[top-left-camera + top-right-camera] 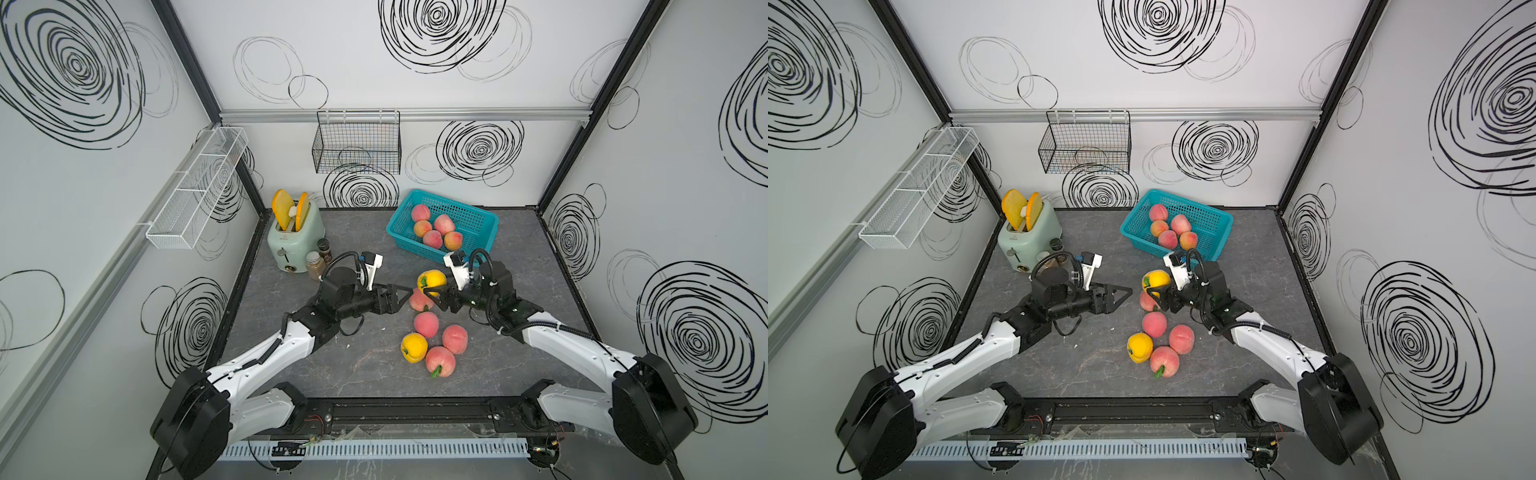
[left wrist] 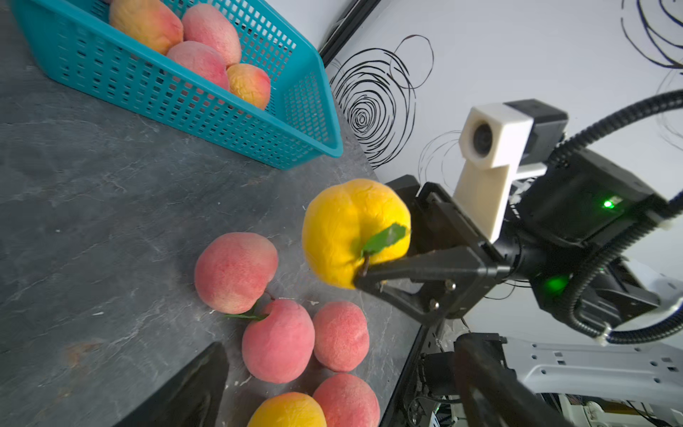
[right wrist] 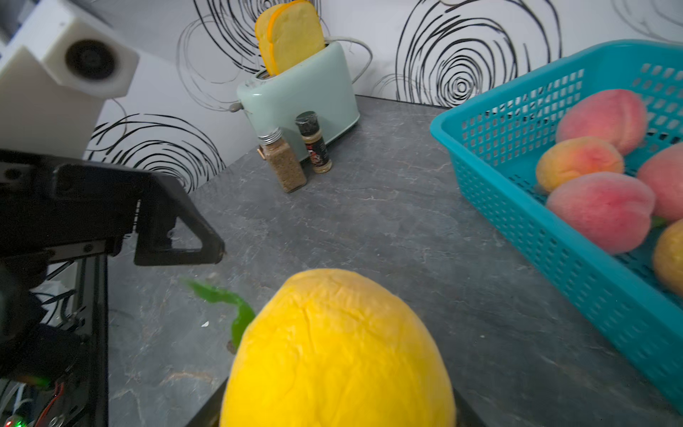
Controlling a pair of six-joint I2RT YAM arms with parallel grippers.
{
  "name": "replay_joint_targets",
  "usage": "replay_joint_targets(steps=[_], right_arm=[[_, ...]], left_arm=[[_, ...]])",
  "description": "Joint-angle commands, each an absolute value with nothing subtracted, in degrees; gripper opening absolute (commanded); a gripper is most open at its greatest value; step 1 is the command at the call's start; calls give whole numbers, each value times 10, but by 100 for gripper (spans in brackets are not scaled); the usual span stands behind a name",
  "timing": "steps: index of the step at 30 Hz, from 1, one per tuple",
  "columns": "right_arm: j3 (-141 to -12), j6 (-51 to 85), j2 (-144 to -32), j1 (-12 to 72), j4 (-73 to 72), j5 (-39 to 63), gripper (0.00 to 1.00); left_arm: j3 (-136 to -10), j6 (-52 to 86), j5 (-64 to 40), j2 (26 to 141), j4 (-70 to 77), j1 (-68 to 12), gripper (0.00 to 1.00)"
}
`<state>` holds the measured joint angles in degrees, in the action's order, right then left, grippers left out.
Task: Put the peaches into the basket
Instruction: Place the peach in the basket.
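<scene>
Pinching a yellow peach (image 1: pixel 432 279), the right gripper (image 1: pixel 435 291) has its jaws pressed onto the fruit's sides. The left wrist view shows one black finger (image 2: pixel 425 270) lying across the peach just beside its green leaf. The peach is clear of the table (image 1: pixel 361 232), partly above a pink peach (image 1: pixel 419 301), with the basket (image 1: pixel 491 222) near it toward the back wall.

The left gripper (image 1: pixel 402 294) faces the held fruit from close by. Its jaws are spread and hold nothing.

The basket sits at the back of the table, right of centre. Five pink-orange peaches (image 1: pixel 432 239) lie in it, bunched toward its left side. Besides the pink one under the held fruit, four more lie loose in a cluster on the table. Three of these are pink (image 1: pixel 426 324), and the second yellow peach (image 1: pixel 414 348) touches the nearest pink one (image 1: pixel 440 360).

At the back left stands a pale green toaster (image 1: pixel 295 237) with two orange-yellow slices (image 1: pixel 286 210) upright in its slots. A small mark on its top cannot be read. Two spice jars (image 3: pixel 295 155) stand just in front of it. One has a silver cap and brown grains. The other has a black cap and a dark label (image 3: pixel 317 149) with red on it, whose print is too small to read.

A black wire basket (image 1: pixel 357 143) hangs on the back wall and a white rack (image 1: pixel 199 187) on the left wall.
</scene>
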<state>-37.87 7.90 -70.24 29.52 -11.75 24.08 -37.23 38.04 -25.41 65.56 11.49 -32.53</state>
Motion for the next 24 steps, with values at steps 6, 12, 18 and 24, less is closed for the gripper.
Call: replay_joint_targets(steps=[6, 12, 18, 24], right_arm=[[-528, 47, -821, 265, -63, 180, 59], [-631, 25, -904, 260, -50, 135, 60], [-708, 6, -977, 252, -38, 115, 60], [-764, 3, -1036, 244, -35, 111, 60]], left_arm=[[-425, 319, -183, 672, 75, -319, 98], [-443, 297, -143, 682, 57, -328, 99], [-453, 286, -115, 693, 49, -339, 98], [-462, 280, -94, 700, 45, -343, 98]])
